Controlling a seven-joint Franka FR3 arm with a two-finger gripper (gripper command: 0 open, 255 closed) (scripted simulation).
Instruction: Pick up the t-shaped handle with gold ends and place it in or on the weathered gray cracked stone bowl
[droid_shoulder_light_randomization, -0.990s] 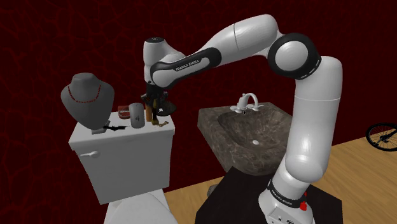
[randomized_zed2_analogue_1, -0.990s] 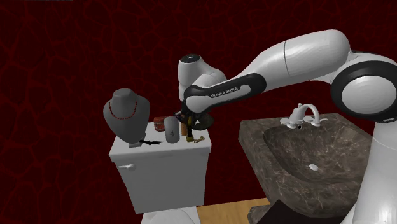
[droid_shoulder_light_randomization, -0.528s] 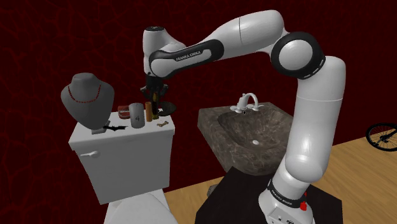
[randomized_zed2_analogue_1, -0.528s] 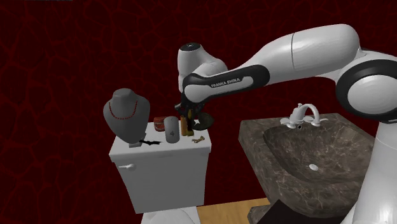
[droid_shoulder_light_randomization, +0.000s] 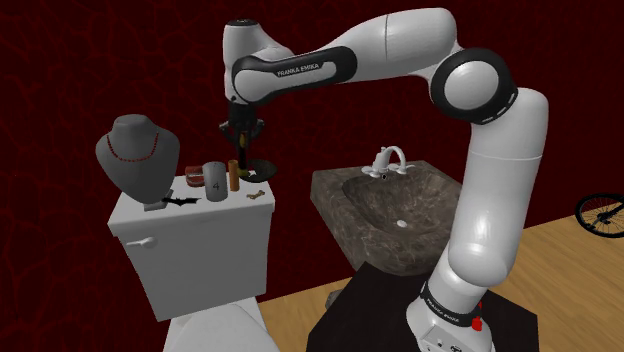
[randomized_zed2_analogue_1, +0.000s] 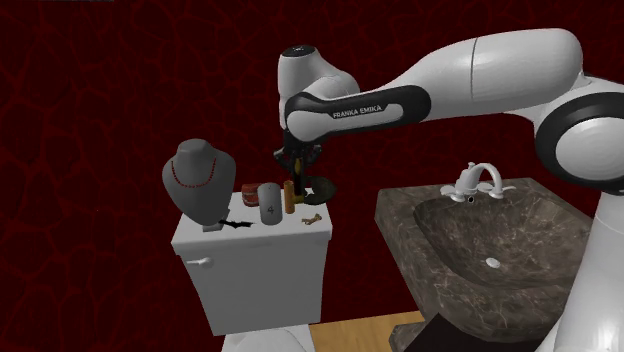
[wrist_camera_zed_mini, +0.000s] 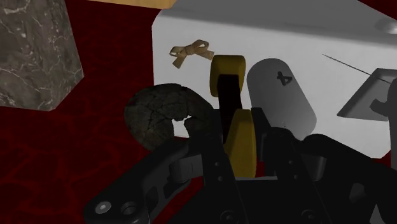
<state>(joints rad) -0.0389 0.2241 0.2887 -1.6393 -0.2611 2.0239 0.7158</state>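
The t-shaped handle (wrist_camera_zed_mini: 229, 95), a black shaft with gold ends, runs straight out from the gripper (wrist_camera_zed_mini: 242, 145). Its near gold end sits between the two black fingers (wrist_camera_zed_mini: 275, 145), which stand narrow and appear to clasp it. In the shoulder view the handle (droid_shoulder_light_randomization: 232, 175) is upright at the back of the white toilet tank (droid_shoulder_light_randomization: 200, 240), just beside the cracked grey stone bowl (droid_shoulder_light_randomization: 262, 168). Whether its lower end touches the lid cannot be told. Compared with a second ago, the wrist sits higher and the hand has straightened from a tilt to vertical, while the handle (randomized_zed2_analogue_1: 288, 197) shows higher and farther back. The arm arches from its stand over the stone sink (droid_shoulder_light_randomization: 400, 215), forearm level, with the gripper (droid_shoulder_light_randomization: 240, 150) pointing straight down above the tank.
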